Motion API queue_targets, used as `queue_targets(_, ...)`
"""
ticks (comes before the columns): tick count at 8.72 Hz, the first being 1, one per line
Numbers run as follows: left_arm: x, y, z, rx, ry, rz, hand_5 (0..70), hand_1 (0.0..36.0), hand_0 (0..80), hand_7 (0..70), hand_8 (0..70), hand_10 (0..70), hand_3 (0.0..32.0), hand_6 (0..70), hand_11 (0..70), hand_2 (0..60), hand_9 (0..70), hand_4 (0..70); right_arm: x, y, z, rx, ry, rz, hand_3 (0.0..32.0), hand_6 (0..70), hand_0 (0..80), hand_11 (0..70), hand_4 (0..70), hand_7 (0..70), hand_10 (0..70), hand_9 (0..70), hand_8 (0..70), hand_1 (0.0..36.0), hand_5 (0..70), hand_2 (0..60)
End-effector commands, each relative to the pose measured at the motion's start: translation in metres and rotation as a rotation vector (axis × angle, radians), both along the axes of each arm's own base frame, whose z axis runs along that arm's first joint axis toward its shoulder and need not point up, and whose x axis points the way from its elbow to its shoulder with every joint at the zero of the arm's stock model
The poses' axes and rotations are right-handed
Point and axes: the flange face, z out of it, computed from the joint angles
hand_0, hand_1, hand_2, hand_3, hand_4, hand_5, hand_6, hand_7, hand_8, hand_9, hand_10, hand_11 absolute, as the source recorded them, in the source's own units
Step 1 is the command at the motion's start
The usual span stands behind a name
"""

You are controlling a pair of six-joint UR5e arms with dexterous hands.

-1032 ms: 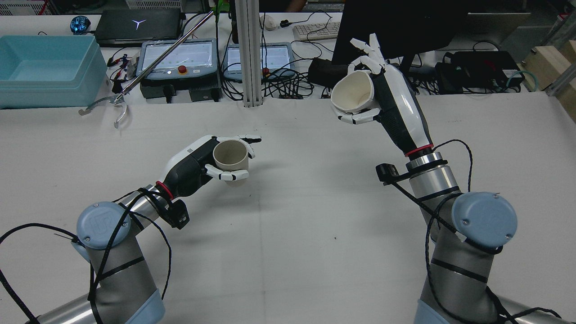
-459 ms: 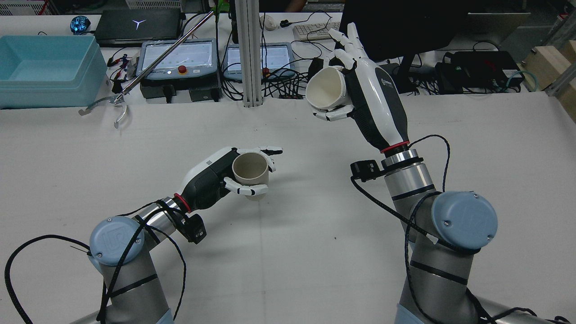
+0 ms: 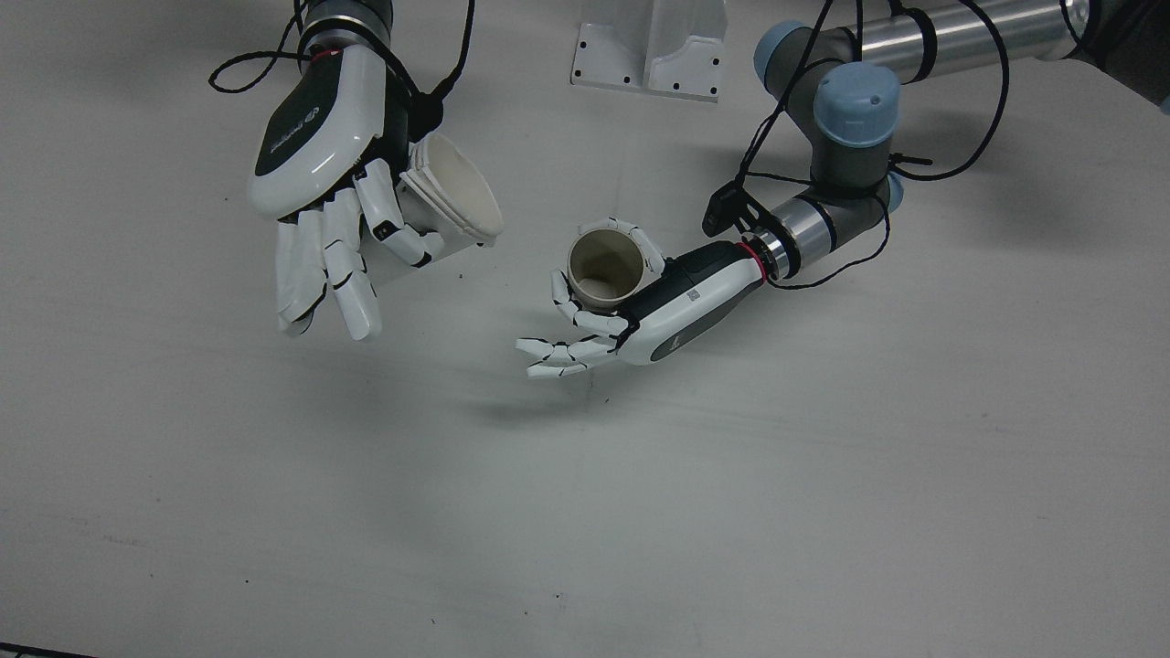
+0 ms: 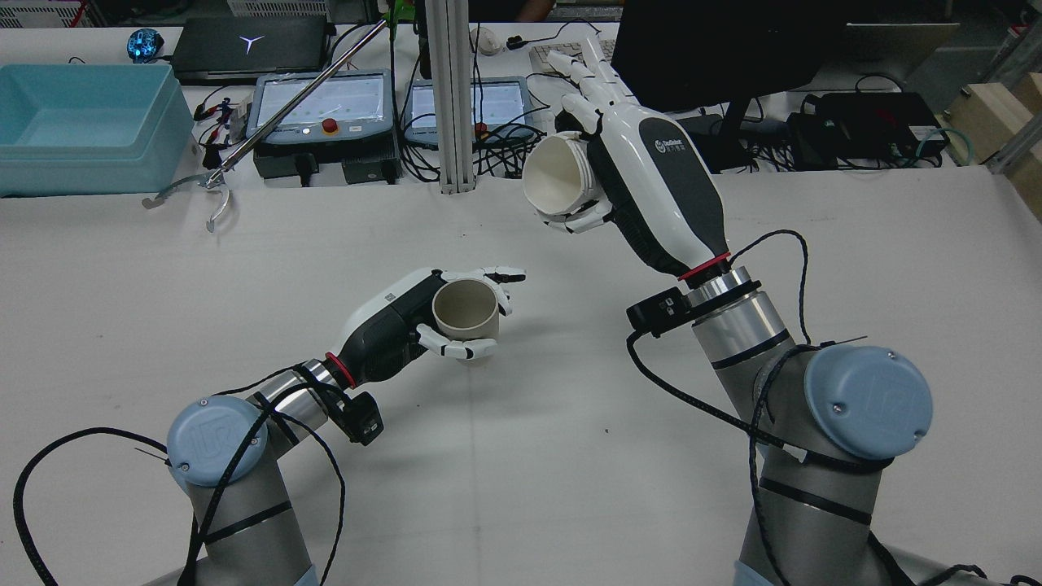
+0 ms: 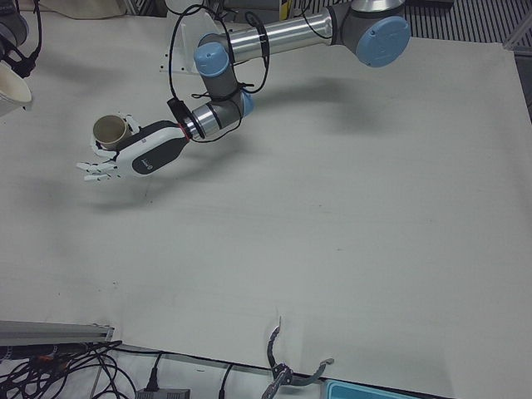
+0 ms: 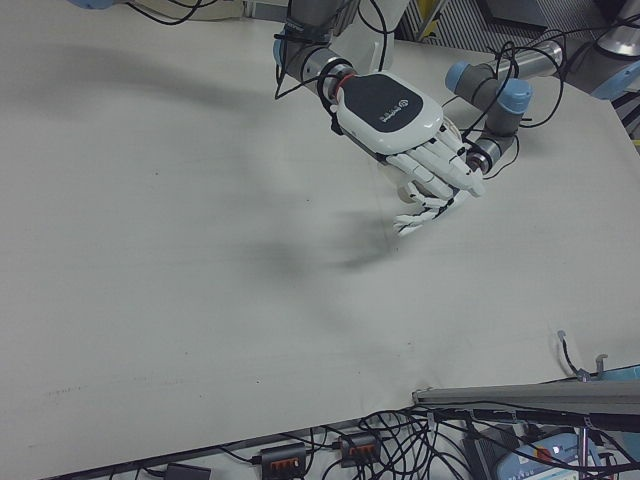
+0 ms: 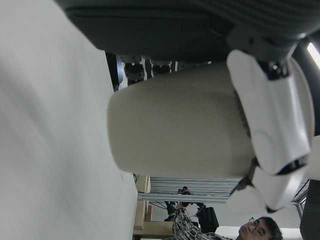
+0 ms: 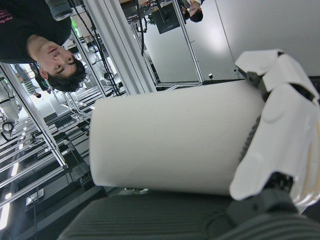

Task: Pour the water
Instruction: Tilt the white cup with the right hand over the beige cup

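Overhead, the front view shows two cups above the worktop (image 3: 823, 475): the right hand (image 3: 320, 174) grasps the tilted white cup (image 3: 452, 203), and the left hand (image 3: 631, 311) grasps the upright beige cup (image 3: 603, 267). Behind, the rear view counts the same two cups, the white one raised high and tipped, the beige one lower, each with fingers (image 4: 456, 347) wrapped round it.

bare table (image 3: 640, 512) all round, open gap between tilted white cup (image 4: 556, 185) and beige cup (image 4: 464, 308)
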Motion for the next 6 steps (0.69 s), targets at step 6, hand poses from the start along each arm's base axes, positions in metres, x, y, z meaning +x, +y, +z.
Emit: queue_targets(6,-0.021,-0.008,-0.021,0.027,0.041,-0.019,48.6,16.3,49.9,19.6,8.7,11.5,0.0,18.8,17.7,35.2,12.8,55.0,0.028,0.000,0.001,0.003,0.178,-0.018,0.0,7.2,47.8,6.0,18.5,12.4,3.0,1.0,0.4,26.3,70.0,60.0)
